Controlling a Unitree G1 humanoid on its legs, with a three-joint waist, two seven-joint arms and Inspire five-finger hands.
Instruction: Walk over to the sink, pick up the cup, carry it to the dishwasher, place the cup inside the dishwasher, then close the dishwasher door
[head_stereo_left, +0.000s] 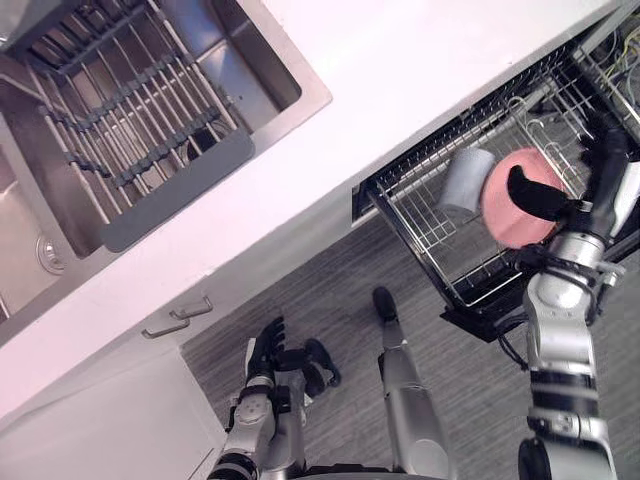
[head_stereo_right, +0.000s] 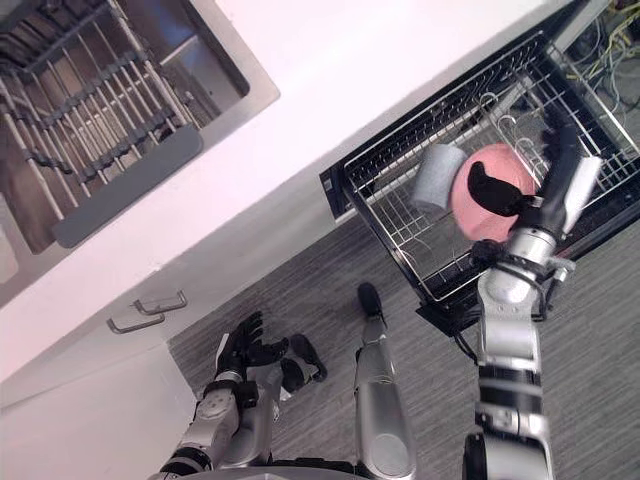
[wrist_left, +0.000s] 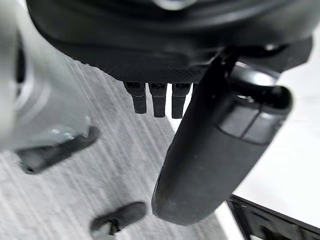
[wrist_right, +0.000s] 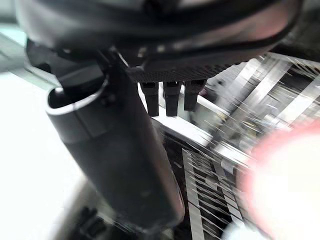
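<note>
Right hand (head_stereo_left: 538, 192) hovering spread, thumb crossing pink bowl (head_stereo_left: 505, 222) in dishwasher rack (head_stereo_left: 430, 232). Advising lifting straight up, avoiding nudging grey cup (head_stereo_left: 467, 178).

Pulled-out dishwasher rack (head_stereo_left: 425, 238) over grey floor (head_stereo_left: 330, 300), grey cup (head_stereo_left: 466, 178) inside, pink bowl (head_stereo_left: 510, 222) adj.

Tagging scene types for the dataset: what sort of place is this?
Most likely a kitchen: a steel sink set in a white counter, with a pulled-out wire dishwasher rack below the counter's edge.
</note>
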